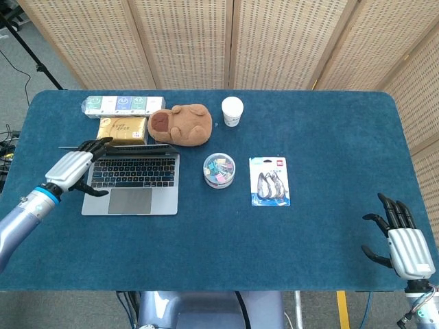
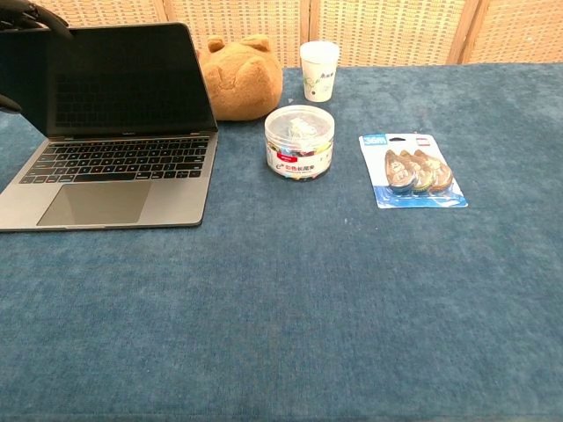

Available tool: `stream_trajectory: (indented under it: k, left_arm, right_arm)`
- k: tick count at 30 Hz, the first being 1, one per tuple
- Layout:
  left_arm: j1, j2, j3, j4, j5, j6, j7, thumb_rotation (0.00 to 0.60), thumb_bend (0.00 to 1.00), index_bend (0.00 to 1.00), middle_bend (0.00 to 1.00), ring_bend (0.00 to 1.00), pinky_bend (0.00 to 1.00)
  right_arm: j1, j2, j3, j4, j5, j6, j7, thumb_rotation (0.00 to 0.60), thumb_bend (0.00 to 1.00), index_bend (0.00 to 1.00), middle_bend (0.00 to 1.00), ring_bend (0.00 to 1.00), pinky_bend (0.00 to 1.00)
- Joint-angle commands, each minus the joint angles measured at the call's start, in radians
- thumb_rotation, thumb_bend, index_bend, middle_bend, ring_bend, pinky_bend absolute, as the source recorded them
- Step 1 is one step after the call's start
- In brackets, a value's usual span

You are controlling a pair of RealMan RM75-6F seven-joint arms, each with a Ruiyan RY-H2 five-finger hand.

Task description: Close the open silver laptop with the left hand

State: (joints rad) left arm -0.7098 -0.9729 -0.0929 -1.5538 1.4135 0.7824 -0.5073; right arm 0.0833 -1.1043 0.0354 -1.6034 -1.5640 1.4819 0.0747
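A blue cloth worktop stands before woven screens. The silver laptop lies open at the far left, its lid leaning over the keys. The left hand rests its fingers on the lid's left top edge, holding nothing. Just behind the lid sit a brown plush toy, a yellow box and a packet row. Right of the laptop: a clip tub, a paper cup, a correction tape pack. The right hand hangs open at the near right edge.

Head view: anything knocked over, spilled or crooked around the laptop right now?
Nothing stands out. The laptop sits square, lid partly lowered under the left hand; the paper cup and clip tub stand upright.
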Motion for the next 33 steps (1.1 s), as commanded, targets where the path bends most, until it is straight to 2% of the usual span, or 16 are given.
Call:
stream_trajectory:
  k: [1, 12, 33]
  left_arm:
    - [0.009, 0.009, 0.003, -0.019, 0.002, 0.010, 0.010, 0.600, 0.00, 0.18, 0.03, 0.05, 0.06]
    - [0.038, 0.041, 0.021, -0.089, 0.011, 0.025, 0.034, 0.600, 0.00, 0.18, 0.03, 0.06, 0.07]
    - [0.077, 0.035, 0.069, -0.145, 0.066, 0.044, 0.032, 0.600, 0.00, 0.18, 0.03, 0.06, 0.07]
  right_arm:
    - [0.001, 0.000, -0.001, 0.000, 0.000, -0.002, 0.000, 0.600, 0.23, 0.31, 0.00, 0.00, 0.00]
    - [0.000, 0.002, -0.002, -0.002, -0.005, 0.003, 0.002, 0.600, 0.23, 0.31, 0.00, 0.00, 0.00]
    - [-0.001, 0.005, -0.005, -0.006, -0.010, 0.006, 0.003, 0.600, 0.23, 0.31, 0.00, 0.00, 0.00]
